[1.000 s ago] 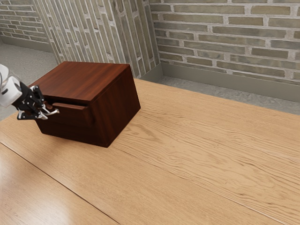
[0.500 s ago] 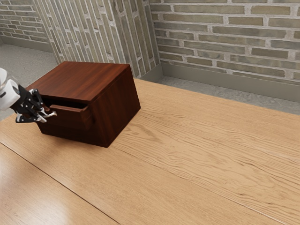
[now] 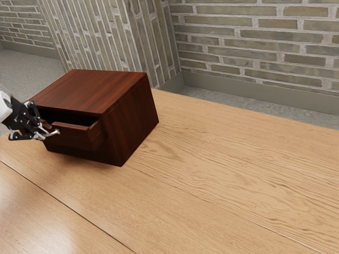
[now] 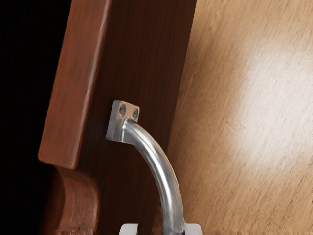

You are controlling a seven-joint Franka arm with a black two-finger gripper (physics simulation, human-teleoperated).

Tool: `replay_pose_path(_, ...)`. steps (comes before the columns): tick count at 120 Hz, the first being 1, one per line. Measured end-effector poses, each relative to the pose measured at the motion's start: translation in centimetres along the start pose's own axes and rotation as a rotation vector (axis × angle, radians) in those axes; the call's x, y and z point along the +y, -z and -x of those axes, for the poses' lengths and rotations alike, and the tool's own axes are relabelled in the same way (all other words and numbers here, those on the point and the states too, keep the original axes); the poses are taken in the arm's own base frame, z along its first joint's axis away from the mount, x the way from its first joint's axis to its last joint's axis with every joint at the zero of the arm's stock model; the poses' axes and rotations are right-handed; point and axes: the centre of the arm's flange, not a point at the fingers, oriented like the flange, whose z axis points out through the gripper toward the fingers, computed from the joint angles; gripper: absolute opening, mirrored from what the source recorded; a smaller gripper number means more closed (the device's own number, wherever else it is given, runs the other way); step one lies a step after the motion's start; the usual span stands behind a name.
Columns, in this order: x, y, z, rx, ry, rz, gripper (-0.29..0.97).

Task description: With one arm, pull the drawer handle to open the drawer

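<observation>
On a pale wooden table [image 3: 228, 174] beside brick walls [image 3: 254, 37], the fingers [image 3: 36, 127] grip the handle [image 4: 157, 169] of the part-open drawer [image 3: 75, 136].

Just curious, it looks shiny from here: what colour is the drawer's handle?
Polished silver metal; the handle shows best in the wrist view.

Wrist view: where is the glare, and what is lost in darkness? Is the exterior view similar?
Wrist view: broad pale glare on the table, a bright streak along the handle, pure black behind the drawer front. Exterior view: softer, even light; the drawer's opening is dark too.
</observation>
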Motion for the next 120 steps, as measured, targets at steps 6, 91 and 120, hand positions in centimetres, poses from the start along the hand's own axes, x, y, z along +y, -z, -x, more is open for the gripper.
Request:
replay_pose_path(6, 0.2, 0.1, 0.1, -0.001, 0.000, 0.000, -0.04)
replay_pose_path(91, 2.7, 1.3, 0.7, 0.004, -0.001, 0.001, -0.01)
replay_pose_path(120, 3.4, 1.7, 0.9, 0.006, -0.005, 0.001, -0.01)
